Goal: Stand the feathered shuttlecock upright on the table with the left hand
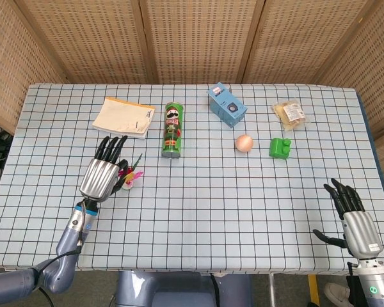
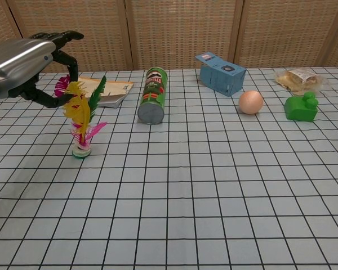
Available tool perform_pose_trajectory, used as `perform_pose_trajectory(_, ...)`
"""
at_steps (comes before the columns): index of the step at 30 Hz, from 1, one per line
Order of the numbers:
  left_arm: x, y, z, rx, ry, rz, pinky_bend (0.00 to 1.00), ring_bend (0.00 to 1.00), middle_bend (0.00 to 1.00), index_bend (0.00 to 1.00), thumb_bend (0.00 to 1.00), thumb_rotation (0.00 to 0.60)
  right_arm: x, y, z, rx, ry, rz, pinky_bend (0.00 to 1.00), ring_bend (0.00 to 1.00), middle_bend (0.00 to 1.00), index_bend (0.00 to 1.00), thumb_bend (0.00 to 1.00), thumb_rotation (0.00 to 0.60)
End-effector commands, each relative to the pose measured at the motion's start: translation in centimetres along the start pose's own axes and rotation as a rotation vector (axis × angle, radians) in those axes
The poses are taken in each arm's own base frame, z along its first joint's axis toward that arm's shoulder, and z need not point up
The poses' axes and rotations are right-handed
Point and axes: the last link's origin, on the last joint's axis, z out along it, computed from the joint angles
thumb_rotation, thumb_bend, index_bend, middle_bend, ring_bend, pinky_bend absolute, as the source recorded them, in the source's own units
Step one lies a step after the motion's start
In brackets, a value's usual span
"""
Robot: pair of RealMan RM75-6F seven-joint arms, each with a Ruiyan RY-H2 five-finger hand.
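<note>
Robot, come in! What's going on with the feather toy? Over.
Left hand at the feathers, grip unclear. Shuttlecock upright on its base. Right hand open, far off. Nothing blocking.

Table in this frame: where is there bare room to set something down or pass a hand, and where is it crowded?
Bare cloth fills the near half of the table, from the shuttlecock and left hand across to the right hand. The far band is crowded: notebook, can, blue box, round ball, green block, snack packet.

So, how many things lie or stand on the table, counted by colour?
Green: 2, tall chip can, small plastic block
Blue: 1, cardboard box
Orange: 1, round ball
Yellowish: 2, paper notebook, clear snack bag
Multicoloured: 1, feathered shuttlecock
Total: 7
</note>
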Motion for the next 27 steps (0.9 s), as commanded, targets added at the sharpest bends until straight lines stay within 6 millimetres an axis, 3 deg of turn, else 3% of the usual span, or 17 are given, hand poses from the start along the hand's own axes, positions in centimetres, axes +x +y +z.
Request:
perform_pose_trajectory(1, -0.2, -0.2, -0.2, 0.001, 0.004, -0.008, 0.0, 0.0, 0.02, 0.73, 0.48, 0.6, 0.0, 0.0, 0.0, -0.002, 0.0, 0.0, 0.02, 0.0, 0.0, 0.1, 0.03, 0.6)
perform_pose_trajectory(17, -0.5, -2.5, -2.9, 0.038, 0.072, -0.01, 0.0, 0.0, 0.02, 0.61, 0.43, 0.6, 0.1, 0.1, 0.0, -0.002, -0.001, 0.012, 0.02, 0.0, 0.0, 0.1, 0.03, 0.6)
perform_pose_trajectory(27, 0.0, -4.1, -3.8, 0.069, 0.067, -0.046, 0.0, 0.0, 0.0, 0.2, 0.29, 0.6, 0.0, 0.0, 0.0, -0.001, -0.003, 0.006, 0.02, 0.0, 0.0, 0.09, 0.03, 0.6)
